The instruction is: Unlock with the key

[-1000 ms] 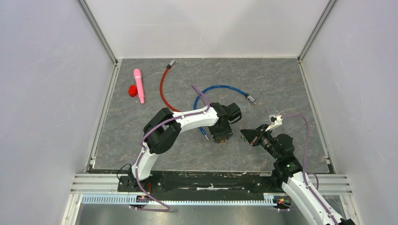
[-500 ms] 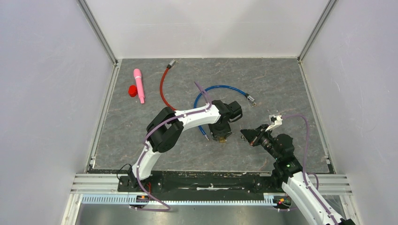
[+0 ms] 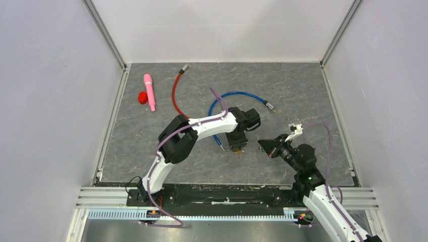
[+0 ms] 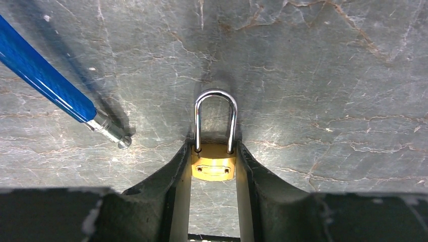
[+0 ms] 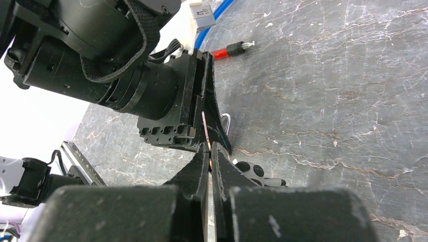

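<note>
Grey marbled table (image 3: 303, 91), white walls (image 3: 227, 30); left jaws clasp padlock (image 4: 214, 166) (brass), right jaws pinch key (image 5: 204, 126).

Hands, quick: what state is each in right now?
Left hand: closed on the padlock, fingers against both sides of its brass body.
Right hand: closed, pinching the key.

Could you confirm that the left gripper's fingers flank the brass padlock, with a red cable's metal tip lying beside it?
Not quite: the left wrist view shows a blue cable, not red; the left gripper does flank the brass padlock.
</note>
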Tool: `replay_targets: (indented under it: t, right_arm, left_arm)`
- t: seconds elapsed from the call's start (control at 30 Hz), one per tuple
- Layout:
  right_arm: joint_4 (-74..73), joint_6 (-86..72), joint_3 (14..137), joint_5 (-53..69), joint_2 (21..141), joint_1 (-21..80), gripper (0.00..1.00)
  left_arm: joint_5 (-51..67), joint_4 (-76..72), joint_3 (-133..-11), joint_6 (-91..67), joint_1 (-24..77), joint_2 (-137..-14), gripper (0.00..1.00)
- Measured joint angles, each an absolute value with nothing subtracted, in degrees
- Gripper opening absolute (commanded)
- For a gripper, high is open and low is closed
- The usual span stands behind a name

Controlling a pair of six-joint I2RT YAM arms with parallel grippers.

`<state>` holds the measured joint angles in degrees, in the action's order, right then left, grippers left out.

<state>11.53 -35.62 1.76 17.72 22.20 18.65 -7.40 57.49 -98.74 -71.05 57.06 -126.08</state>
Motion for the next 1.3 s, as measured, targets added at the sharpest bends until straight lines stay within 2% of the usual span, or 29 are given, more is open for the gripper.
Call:
replay_targets:
  t: [0.17,0.5,0.77,1.3]
  right_arm:
    - [11.7,-34.9,1.8,19.7,22.8,18.7,0.00]
    - [15.2,-35.2,2.9,25.6,26.9,19.6,0.00]
    - [21.5,-38.1,3.6,27.8,33.1,25.0,0.00]
    - [33.4,-43.3,6.9,26.5,46.6,31.3,0.00]
  left_arm:
    - [-7.4,56.1,-96.8,-71.1,56.1,-124.7,0.03]
    - [-8.3,52.3,-89.9,-72.4,52.7,-111.6,0.02]
    - [-8.4,48.3,-86.1,-76.1,52.4,-100.7,0.02]
    - [-7.3,41.6,-79.6,-78.6,52.9,-96.4,0.02]
